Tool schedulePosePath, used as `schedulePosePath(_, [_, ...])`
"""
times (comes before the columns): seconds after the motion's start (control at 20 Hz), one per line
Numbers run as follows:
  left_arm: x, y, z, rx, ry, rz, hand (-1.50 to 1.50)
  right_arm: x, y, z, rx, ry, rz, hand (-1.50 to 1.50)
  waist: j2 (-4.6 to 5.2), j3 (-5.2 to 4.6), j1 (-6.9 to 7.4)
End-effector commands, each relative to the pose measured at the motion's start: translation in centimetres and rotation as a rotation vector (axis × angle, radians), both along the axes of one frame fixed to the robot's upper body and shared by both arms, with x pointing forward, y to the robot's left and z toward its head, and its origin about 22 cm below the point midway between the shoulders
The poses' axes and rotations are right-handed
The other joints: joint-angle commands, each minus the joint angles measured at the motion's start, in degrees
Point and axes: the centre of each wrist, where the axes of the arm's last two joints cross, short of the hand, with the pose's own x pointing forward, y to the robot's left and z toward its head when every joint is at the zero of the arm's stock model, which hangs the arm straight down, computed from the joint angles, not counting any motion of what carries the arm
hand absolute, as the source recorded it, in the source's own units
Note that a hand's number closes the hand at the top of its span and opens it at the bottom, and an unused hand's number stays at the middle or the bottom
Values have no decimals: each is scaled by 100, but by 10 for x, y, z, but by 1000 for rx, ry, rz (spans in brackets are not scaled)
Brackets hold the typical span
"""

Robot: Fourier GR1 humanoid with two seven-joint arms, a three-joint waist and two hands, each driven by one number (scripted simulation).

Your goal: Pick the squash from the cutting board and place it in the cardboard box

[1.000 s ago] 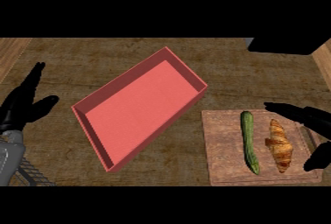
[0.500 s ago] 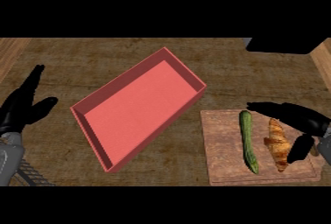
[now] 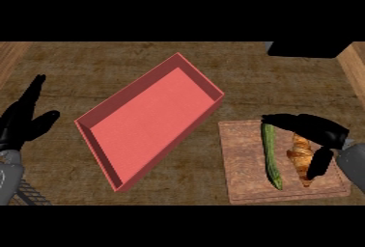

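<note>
A long thin green squash [image 3: 271, 154] lies lengthwise on the wooden cutting board [image 3: 246, 181] at the lower right. Beside it on the board is a golden croissant [image 3: 303, 157]. My right hand [image 3: 317, 130] hovers over the board's far right part, fingers stretched toward the squash's upper end and thumb hanging down over the croissant; it is open and holds nothing. The red, shallow, tilted box [image 3: 153, 118] lies left of the board, with nothing in it. My left hand [image 3: 25, 123] rests open at the left edge, fingers up.
A dark object [image 3: 303, 48] sits at the top right corner of the counter. Wooden edges [image 3: 353, 62] border the counter at both sides. Bare counter lies between the box and my left hand.
My right hand has moved left over the cutting board, its fingertips now reaching the squash's upper end and covering part of the croissant. The left hand stays still.
</note>
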Motion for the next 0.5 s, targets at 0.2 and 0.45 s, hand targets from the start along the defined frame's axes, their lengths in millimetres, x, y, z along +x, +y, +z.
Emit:
schedulePosePath(0.2, [-19, -3, -32, -358, -18, 95, 0, 1, 23, -6, 74, 24, 74, -150, -65, 111, 37])
schedulePosePath(0.45, [-21, -10, -39, -371, 3, 99, 0, -6, 22, -2, 66, 19, 110, -150, -84, 109, -80])
